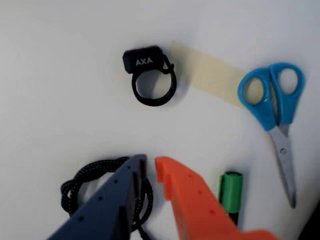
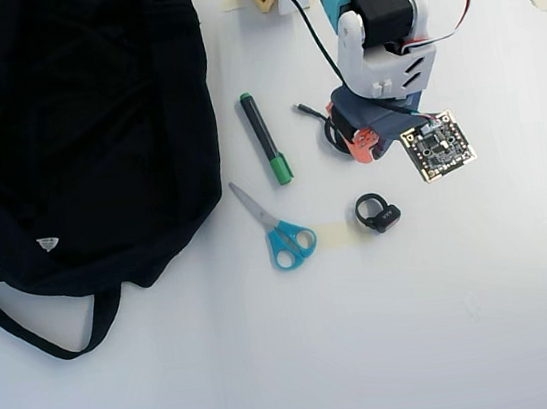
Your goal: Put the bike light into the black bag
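The gripper [image 1: 150, 167] hung above the table with its dark blue and orange fingers only a narrow gap apart and nothing between them, a coiled black cable [image 1: 82, 182] lying under the blue finger. The bike light [image 1: 148, 72] lay free on the white table [image 1: 60, 75], well ahead of the fingertips in the wrist view, its blocky body lettered AXA and its loop strap flat toward the claw. In the overhead view the light [image 2: 378, 214] sat just below the arm, while the black bag [image 2: 82, 129] lay well apart at the left side of the table. As a judgement, the risk was a weak hold: the jaws looked too close together to take the body and would need to open wider first, and a pinch on the soft strap alone might let the light swing or slip during the long carry. A low approach might also snag the cable and drag it. A strip of pale tape [image 1: 210, 72] lay just beside the light. The blue-handled scissors [image 2: 279, 232] and a marker with a green cap [image 2: 265, 137] lay between the light and the bag, so a low carry across could knock them.
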